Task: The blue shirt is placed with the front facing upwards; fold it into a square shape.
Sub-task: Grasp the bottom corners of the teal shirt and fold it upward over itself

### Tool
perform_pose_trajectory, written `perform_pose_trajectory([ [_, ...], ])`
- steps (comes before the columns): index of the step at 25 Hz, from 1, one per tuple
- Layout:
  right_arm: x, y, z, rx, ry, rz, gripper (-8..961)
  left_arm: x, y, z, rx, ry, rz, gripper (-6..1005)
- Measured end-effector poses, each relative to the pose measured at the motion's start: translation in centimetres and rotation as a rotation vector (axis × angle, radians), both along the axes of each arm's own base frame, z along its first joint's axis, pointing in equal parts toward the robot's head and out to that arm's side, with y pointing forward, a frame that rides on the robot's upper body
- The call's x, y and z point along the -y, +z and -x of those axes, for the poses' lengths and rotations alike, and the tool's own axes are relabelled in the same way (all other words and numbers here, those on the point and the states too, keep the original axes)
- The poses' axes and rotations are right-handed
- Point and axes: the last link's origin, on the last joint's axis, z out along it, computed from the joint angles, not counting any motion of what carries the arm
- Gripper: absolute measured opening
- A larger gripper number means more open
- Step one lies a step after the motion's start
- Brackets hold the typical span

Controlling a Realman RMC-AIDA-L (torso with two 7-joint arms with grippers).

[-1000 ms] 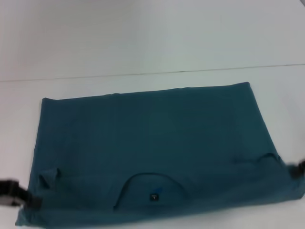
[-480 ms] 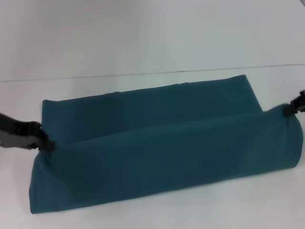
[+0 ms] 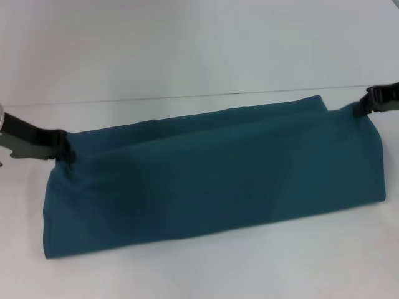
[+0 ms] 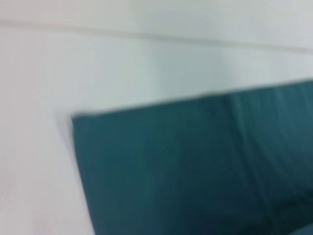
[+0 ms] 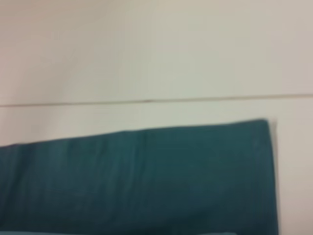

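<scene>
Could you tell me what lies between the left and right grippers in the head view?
Only the blue shirt spans from left gripper to right gripper.

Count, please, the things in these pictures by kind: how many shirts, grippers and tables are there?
Shirts: 1, the blue shirt
Grippers: 2, the left gripper and the right gripper
Tables: 1, the white table
Total: 4

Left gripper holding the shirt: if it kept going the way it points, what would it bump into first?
Probably just the blue shirt. The left gripper points inward across the table, clamped on the shirt's raised fold, so cloth lies directly ahead. Depth is hard to judge here.
</scene>
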Motion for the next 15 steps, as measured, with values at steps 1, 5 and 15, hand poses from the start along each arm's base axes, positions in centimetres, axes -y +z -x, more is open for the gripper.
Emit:
perform_pose_trajectory([
  [1, -0.4, -0.3, 0.2, 0.017, 0.004, -0.012, 47, -0.2, 0.0, 0.0, -0.003, -0.004, -0.018, 56],
  [5, -1.6, -1.2, 0.6, 0.07, 0.022, -0.063, 52, -1.1, -0.3, 0.3, -0.013, -0.02, -0.084, 56],
  [15, -4.2, -4.6, 0.0, 0.236, 0.054, -0.132, 65, -2.6, -1.5, 1.0, -0.04, -0.047, -0.21, 57],
])
